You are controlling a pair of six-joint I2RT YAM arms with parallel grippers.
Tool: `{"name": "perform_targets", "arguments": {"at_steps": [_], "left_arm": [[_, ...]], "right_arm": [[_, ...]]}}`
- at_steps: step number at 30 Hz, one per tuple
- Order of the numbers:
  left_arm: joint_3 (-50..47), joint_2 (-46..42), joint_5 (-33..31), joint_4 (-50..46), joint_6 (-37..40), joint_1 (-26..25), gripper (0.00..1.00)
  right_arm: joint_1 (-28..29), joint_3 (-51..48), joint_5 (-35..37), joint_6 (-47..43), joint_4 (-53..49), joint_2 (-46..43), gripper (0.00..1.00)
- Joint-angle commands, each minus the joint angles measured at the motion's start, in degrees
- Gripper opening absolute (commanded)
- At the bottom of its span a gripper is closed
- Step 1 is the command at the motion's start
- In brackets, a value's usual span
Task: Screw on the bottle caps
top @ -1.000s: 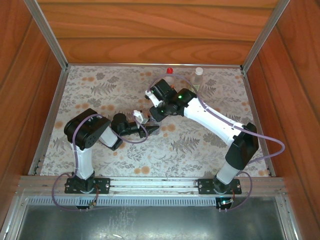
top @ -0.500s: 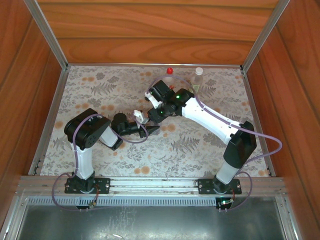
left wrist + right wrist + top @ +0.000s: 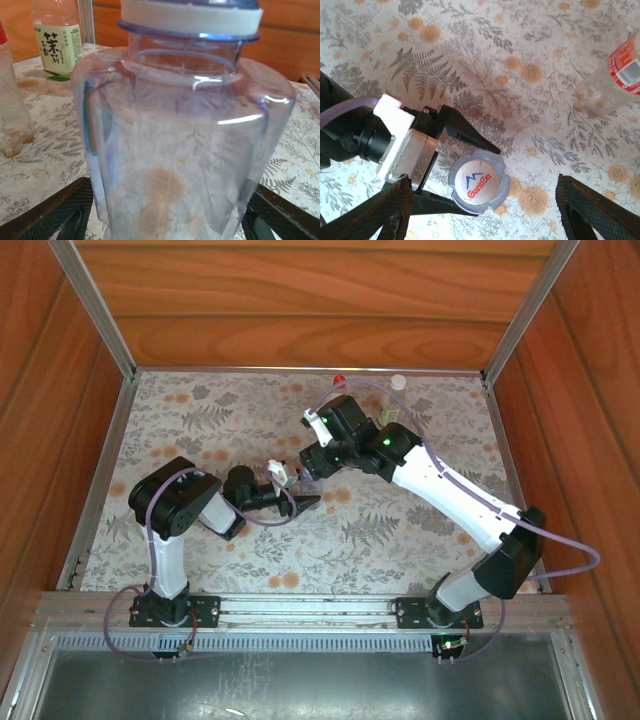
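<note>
Right gripper (image 3: pixel 482 199) has lifted off and spread wide, empty, above white cap (image 3: pixel 475 186) on bluish bottle (image 3: pixel 180 150); left gripper (image 3: pixel 296 502) flanks bottle, grip unclear, should clamp firmly before next twist.

Fern-and-flower patterned tablecloth (image 3: pixel 200 430): pale ground, orange blooms, grey leaves. Wooden back wall (image 3: pixel 310 300) rising at cloth's far edge. Wooden side walls (image 3: pixel 40 440) flanking cloth left and right. Slanted aluminium posts (image 3: pixel 95 310) at cloth's far corners. Aluminium rail (image 3: pixel 300 608) along cloth's near edge. Grey metal sheet (image 3: pixel 300 680) further out from same edge.
</note>
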Motion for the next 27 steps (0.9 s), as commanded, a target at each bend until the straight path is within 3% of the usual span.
{"name": "perform_targets", "arguments": {"at_steps": [1, 6, 11, 20, 27], "left_arm": [[1.66, 1.11, 0.65, 0.13, -0.50, -0.38, 0.78], [3.16, 2.22, 0.59, 0.13, -0.74, -0.28, 0.78], [3.22, 2.47, 1.28, 0.13, -0.74, -0.17, 0.69], [2.07, 1.93, 1.37, 0.13, -0.56, -0.17, 0.63], [1.72, 1.84, 1.02, 0.13, -0.24, -0.19, 0.63]], "right_arm": [[-0.25, -1.80, 0.65, 2.04, 1.74, -0.58, 0.79], [-1.17, -2.96, -0.12, 3.74, 1.84, -1.02, 0.75], [-2.18, -3.34, -1.34, 5.32, 1.98, -1.16, 0.68], [-4.47, -2.06, -4.78, 7.84, 1.67, 1.21, 0.51], [-4.62, -0.51, -7.77, 7.22, -0.44, 4.40, 0.44]]}}
